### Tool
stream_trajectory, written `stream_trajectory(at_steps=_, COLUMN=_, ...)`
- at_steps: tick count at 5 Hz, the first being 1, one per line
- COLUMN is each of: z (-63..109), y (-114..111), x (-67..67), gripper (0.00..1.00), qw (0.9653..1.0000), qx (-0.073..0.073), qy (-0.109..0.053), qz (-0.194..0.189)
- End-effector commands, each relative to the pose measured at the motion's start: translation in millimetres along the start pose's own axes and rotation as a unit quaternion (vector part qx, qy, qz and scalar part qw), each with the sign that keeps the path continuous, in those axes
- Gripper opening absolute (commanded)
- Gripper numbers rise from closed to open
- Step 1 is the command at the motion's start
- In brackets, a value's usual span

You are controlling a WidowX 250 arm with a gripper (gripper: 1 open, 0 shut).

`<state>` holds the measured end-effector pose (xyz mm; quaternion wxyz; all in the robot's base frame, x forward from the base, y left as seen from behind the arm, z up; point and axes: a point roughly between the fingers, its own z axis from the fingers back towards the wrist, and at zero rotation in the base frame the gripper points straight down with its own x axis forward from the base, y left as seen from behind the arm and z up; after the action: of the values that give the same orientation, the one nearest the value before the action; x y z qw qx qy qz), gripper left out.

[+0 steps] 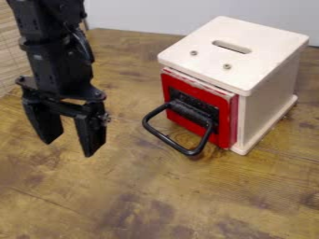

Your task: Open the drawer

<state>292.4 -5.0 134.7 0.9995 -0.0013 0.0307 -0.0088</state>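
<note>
The red drawer [200, 105] sits in the front of a cream-white cabinet box [256, 65] on the right of the wooden table. Its red front stands slightly out from the box. A large black loop handle [174, 133] hangs from the front and rests toward the table. My black gripper [69, 131] hangs to the left of the handle, pointing down, apart from it. Its two fingers [92, 131] stand open with nothing between them.
The cabinet box has a slot [232, 45] in its top and two small screws near the front edge. The wooden tabletop [149, 201] spreads in front and to the left. A pale wall runs behind.
</note>
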Motion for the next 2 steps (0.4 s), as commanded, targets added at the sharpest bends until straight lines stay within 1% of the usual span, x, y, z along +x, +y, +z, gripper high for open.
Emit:
stream_trajectory(at_steps=1, z=-5.3, y=-5.9, x=0.2, gripper=1.00, qw=0.9998, qx=-0.006, qy=0.002, qz=0.020)
stream_trajectory(at_steps=2, z=-10.4, y=-15.9, x=7.5, gripper=1.00, qw=0.9976, qx=-0.021, qy=-0.003, qz=0.066)
